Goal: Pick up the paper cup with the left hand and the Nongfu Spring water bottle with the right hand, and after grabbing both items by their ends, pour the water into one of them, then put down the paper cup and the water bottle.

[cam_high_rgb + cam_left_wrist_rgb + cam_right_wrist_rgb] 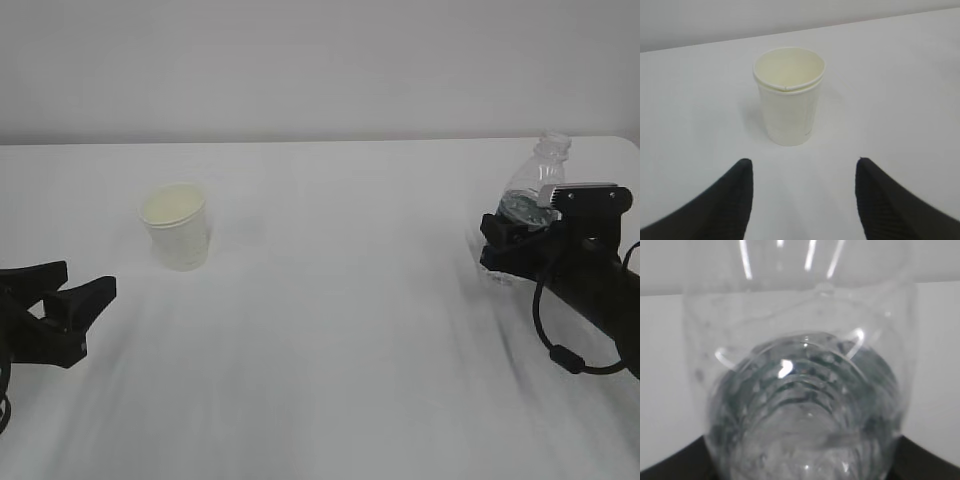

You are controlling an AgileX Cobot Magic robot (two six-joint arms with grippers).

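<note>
A plain white table (330,330) meets a bare pale grey wall (320,60) under soft, even light.

Both arms are matte black; the right hand (497,240) carries a grey box at twelve o'clock and a looping black cable (560,345). The left hand (78,290) ends in blunt wedge-shaped jaws.

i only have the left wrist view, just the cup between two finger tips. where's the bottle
Observer: The water bottle stands at the table's right side, with the right gripper around its lower body.
Operator: has it got a grip yet
Observer: Yes; the right wrist view is filled by the bottle's ribbed wall.
Operator: how far off is my gripper from the cup
Observer: From outside, the left gripper sits open and low, clearly short of the paper cup, touching nothing.
</note>
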